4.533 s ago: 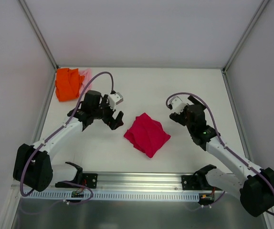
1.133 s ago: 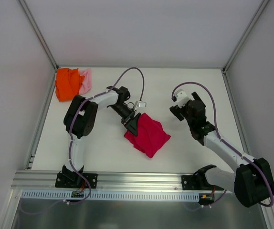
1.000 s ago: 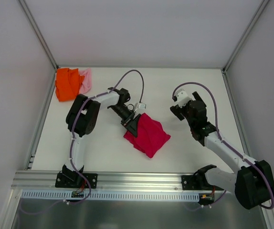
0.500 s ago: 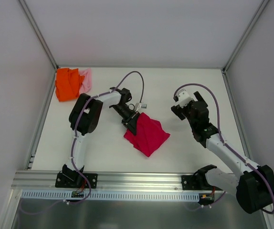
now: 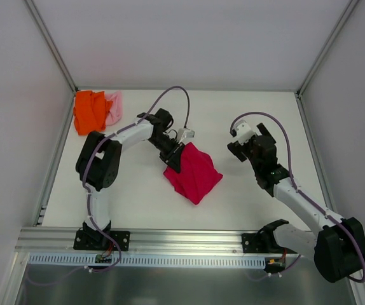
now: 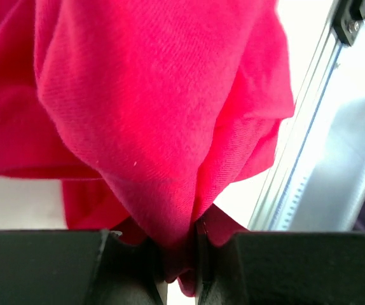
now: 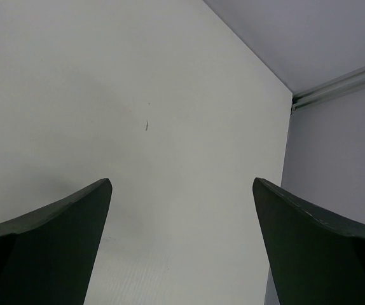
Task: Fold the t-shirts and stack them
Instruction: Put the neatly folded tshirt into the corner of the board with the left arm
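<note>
Viewing from above: the red shirt (image 5: 194, 175) is seen crumpled at the middle of the bench (image 5: 246, 114), with its long axis running roughly from far to near. Its far left corner is grasped by the left jaws, so the whole bulk lies on the near right side of them. The right jaws are held released over bare bench, to the right of the shirt and apart from it. The orange shirt (image 5: 90, 111) and the pink shirt (image 5: 114, 107) are bunched together, touching, in the far left corner.

Left wrist: a fold of the red shirt (image 6: 157, 114) is shown pinched between the clenched jaws. The rest of the cloth is spread away from them, filling most of the view.

Right wrist: only bare bench (image 7: 138, 95) is framed between the widely parted jaws. No shirt is in view.

Judgement: the coming move is taken to be a lift or a spreading of the red shirt. It turns on the cloth trailing from the left jaws toward the near right. The shirt's free right edge is judged nearer to the right arm (image 5: 284, 187).
</note>
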